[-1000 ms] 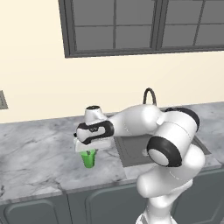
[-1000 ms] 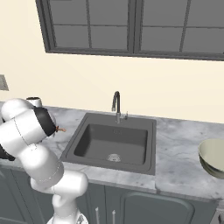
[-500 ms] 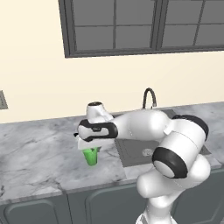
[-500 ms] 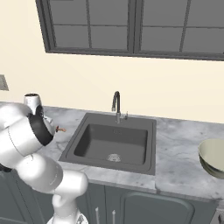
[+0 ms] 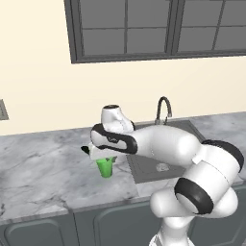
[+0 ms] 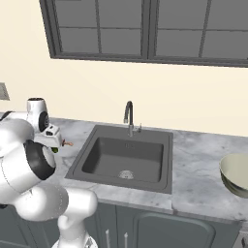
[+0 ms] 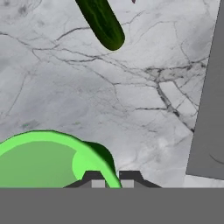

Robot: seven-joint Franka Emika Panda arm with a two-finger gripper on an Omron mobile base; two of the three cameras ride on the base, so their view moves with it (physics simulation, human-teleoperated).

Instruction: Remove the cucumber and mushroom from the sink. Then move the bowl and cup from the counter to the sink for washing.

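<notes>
The gripper (image 7: 111, 178) pinches the cup (image 5: 105, 166) rim. The cup is held up in the air beside the sink (image 5: 144, 166) edge, with bare counter (image 5: 43, 163) left.

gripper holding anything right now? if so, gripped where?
Yes: the gripper is shut on the cup, pinching its rim wall, one finger inside and one outside. The cup hangs above the counter left of the sink.

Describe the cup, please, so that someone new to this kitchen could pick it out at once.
Start at the sink and go to the counter on its left. There the cup is held above the counter, its rim pinched by the gripper. It is a small bright green tumbler, far lighter than the dark cucumber lying nearby.
</notes>
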